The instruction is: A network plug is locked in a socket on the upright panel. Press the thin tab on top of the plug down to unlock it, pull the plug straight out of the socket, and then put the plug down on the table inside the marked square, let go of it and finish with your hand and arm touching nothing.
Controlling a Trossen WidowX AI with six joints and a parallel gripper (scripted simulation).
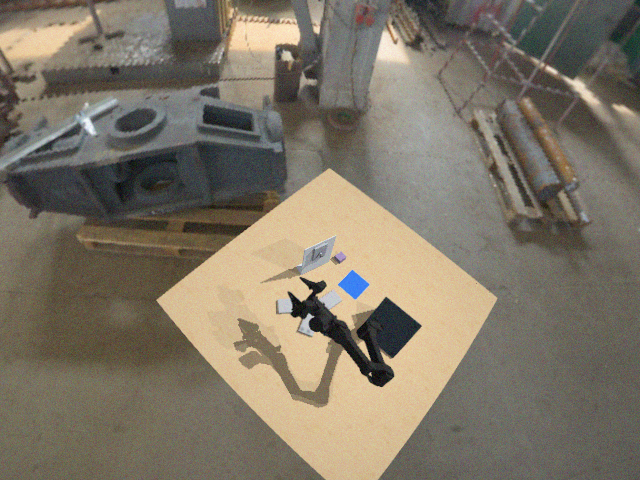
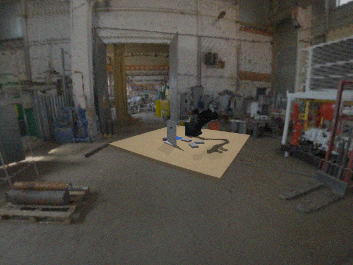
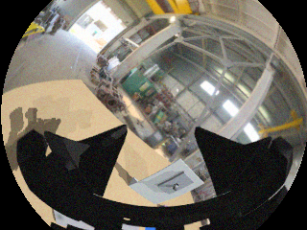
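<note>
While the black arm (image 1: 356, 351) reaches across the tan desk (image 1: 403, 392) from its dark base plate (image 1: 398, 325), its pincer (image 1: 305, 290) hangs above the surface with both fingers spread wide apart and nothing between them. Ahead of the pincer, a short way off and not touching it, stands the upright panel (image 1: 317, 254), a pale grey plate. On the panel's face a small dark shape marks the network plug (image 1: 320, 252), seated in its socket; the thin tab on top is too small to make out. In the wrist view the panel (image 3: 168, 183) shows low between the two black fingers, with the plug (image 3: 173, 186) as a small dark spot near its middle. To the pincer's right on the desk lies the blue marked square (image 1: 353, 283), near the fingers but apart from them. Beyond the square, just beside the panel's right edge, sits a small purple block (image 1: 339, 256). Under and behind the pincer lie three flat grey tiles (image 1: 284, 305).
</note>
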